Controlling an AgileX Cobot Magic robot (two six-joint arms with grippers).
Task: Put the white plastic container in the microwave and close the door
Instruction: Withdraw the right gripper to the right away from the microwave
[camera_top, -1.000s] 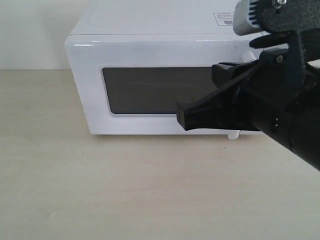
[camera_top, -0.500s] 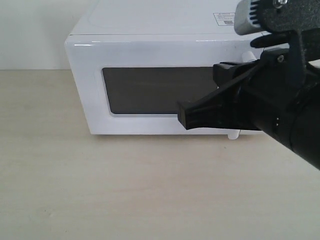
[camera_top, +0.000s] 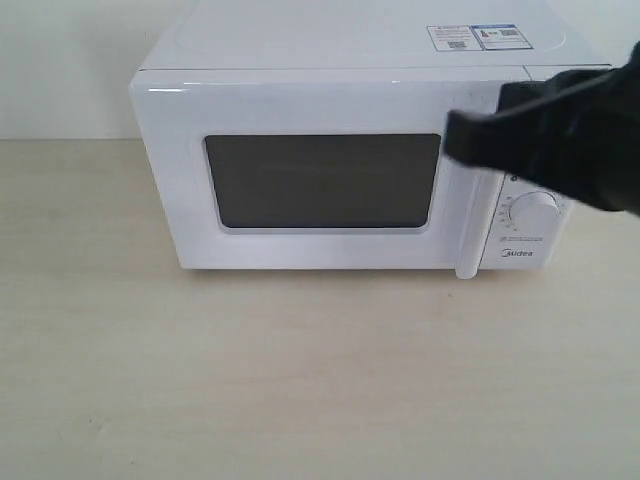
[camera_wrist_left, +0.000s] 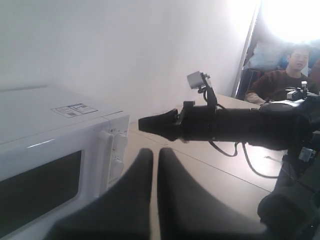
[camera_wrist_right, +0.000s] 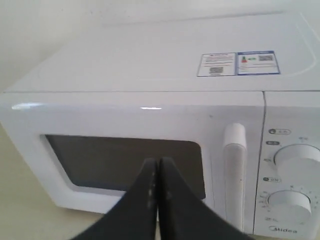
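On the worktop the microwave stands with its door flush shut. The container is in no view, and the window is too dark to show whether it sits inside. If it does, the task looks finished and the arms need only draw clear. If not, the handle must be pulled first. The right gripper hovers before the microwave's handle side, closed and empty. The left gripper, apart from the microwave, is closed to a thin slit and holds nothing.
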